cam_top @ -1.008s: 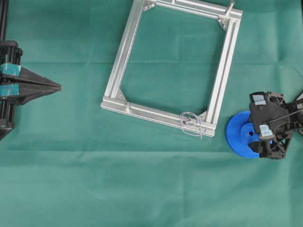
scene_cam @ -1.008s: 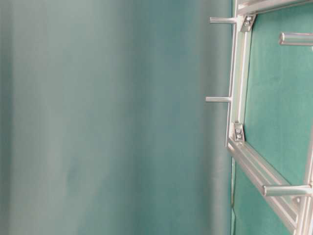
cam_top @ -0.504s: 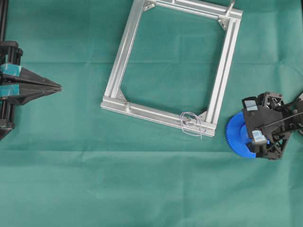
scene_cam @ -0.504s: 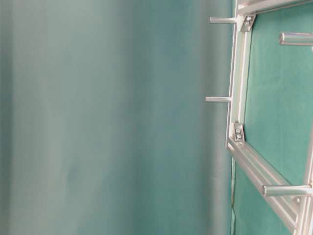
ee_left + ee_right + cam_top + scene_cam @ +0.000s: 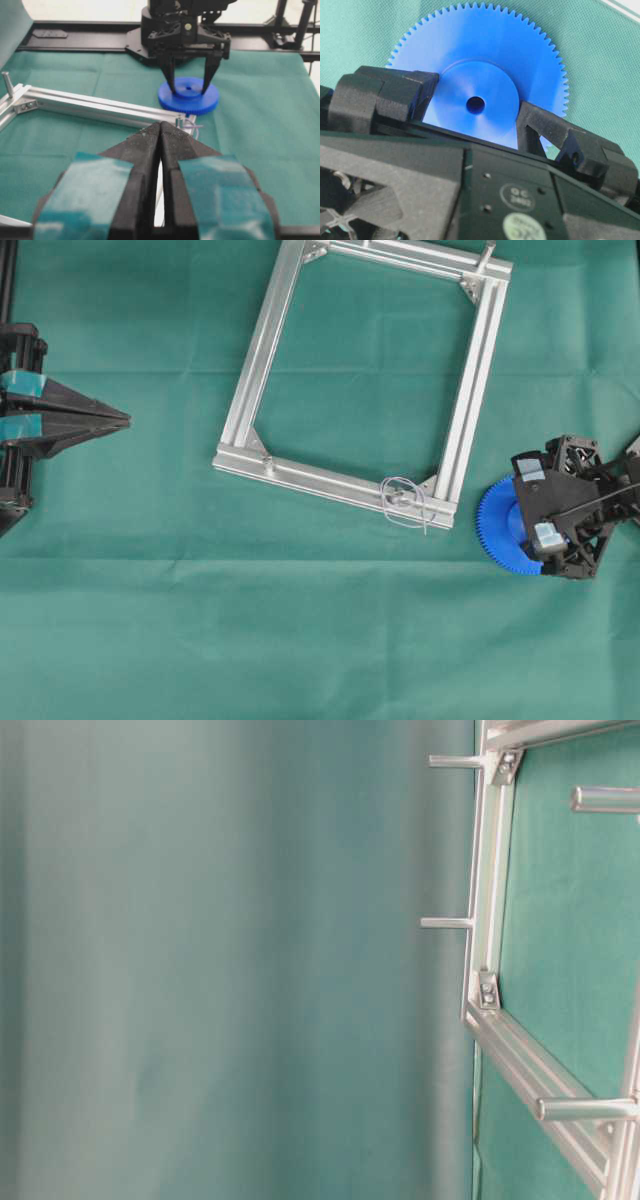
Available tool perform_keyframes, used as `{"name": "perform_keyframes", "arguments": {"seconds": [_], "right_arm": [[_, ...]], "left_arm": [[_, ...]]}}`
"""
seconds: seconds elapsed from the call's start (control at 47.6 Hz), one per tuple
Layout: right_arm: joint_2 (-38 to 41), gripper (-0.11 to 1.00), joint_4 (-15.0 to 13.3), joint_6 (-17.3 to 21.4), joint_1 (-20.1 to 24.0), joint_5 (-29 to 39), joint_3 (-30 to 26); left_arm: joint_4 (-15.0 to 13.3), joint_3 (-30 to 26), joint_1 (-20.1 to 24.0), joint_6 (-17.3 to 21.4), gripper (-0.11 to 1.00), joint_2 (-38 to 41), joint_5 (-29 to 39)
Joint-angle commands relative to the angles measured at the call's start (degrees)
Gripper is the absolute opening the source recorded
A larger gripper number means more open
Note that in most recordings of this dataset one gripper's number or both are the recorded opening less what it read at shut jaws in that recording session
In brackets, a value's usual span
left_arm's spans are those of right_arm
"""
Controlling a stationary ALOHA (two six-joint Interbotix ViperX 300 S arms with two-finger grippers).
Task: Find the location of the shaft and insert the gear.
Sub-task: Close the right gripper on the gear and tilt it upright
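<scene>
The right gripper is down over the large flat bright-blue toothed plastic gear, one black finger on either side of its raised round hub. In the right wrist view both fingers look pressed against the hub's rim, but whether they truly grip it cannot be told. The gear lies flat on the green cloth, its small centre hole showing between the fingers.

From overhead, the right arm comes in from the right edge, its wrist tipped down and covering the gear's right half. The gear lies just beside the lower right corner of the rectangular aluminium frame, not touching it.

On the frame's near rail, close to that corner, the tiny silver-grey metal shaft stands up with a thin wire loop around it, near the gear.

Far left, the left gripper hangs level with its jaws pressed together, nothing between them, pointing across the cloth toward the frame.
</scene>
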Motion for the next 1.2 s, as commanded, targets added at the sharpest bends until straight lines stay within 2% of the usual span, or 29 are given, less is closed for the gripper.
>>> {"name": "perform_keyframes", "arguments": {"seconds": [0.0, 0.42, 0.819, 1.176], "right_arm": [[0.0, 0.71, 0.2, 0.1, -0.2, 0.4, 0.7], [-4.7, 0.7, 0.1, 0.0, -0.3, 0.9, -1.5], [-10.3, 0.7, -1.1, -0.1, -0.2, 10.9, -6.5], [-10.6, 0.7, -2.0, -0.2, -0.3, 19.5, -13.0]], "left_arm": [[-0.1, -1.2, 0.2, -0.1, 0.01, 0.5, -0.4], [-0.1, -1.3, 0.2, -0.1, 0.01, 0.5, 0.2], [-0.1, -1.3, 0.2, -0.1, 0.01, 0.5, 0.2], [-0.1, -1.3, 0.2, -0.2, 0.01, 0.5, 0.2]]}}
